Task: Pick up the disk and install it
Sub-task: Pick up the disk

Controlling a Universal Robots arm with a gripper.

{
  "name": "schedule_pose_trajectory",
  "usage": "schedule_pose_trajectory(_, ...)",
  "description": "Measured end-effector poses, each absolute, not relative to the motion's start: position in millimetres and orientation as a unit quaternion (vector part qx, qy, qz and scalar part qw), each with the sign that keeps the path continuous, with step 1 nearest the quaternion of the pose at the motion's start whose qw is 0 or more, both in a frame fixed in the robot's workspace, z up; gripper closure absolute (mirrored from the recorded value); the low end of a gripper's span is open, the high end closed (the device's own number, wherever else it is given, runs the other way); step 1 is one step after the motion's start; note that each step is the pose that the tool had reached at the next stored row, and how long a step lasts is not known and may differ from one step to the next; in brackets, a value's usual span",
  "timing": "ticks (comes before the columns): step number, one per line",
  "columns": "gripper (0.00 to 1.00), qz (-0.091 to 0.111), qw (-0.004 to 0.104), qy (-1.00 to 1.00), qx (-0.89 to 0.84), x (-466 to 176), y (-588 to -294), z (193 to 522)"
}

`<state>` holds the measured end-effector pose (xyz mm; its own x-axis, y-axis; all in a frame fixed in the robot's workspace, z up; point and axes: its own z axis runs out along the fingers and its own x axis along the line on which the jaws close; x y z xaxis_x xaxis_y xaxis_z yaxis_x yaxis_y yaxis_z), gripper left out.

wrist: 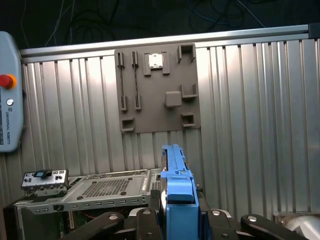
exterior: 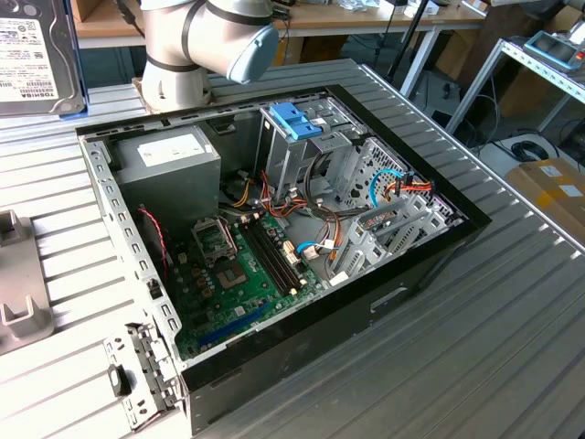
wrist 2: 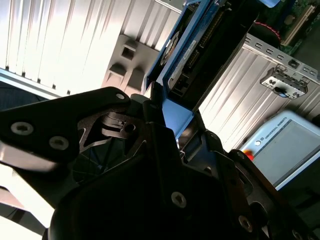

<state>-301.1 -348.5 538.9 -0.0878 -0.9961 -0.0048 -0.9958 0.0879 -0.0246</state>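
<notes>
Gripper (wrist: 178, 222) clamped on the disk (wrist: 177, 175), blue rail edge-on, up above the ribbed table (wrist: 250, 125). Beyond, open computer case (exterior: 347, 320) with blue latch (exterior: 294, 121) on its drive cage. Farther off, grey parts plate (wrist: 157, 90) flat on the table.

Ribbed metal table (exterior: 494, 320); bearing open computer case (exterior: 393, 297), grey fixture plate (wrist: 150, 107)

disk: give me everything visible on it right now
The disk is a flat grey-metal drive with light-blue plastic rails along its sides; the exterior view shows a white label on one face. It is held above the table, one end clamped in the gripper, with a rail edge toward the first wrist view.
</notes>
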Motion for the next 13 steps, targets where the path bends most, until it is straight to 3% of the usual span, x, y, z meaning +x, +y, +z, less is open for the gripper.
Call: schedule_pose_trajectory(13, 0.63, -0.008, 0.01, 0.737, -0.675, -292.5, -354.5, 538.5)
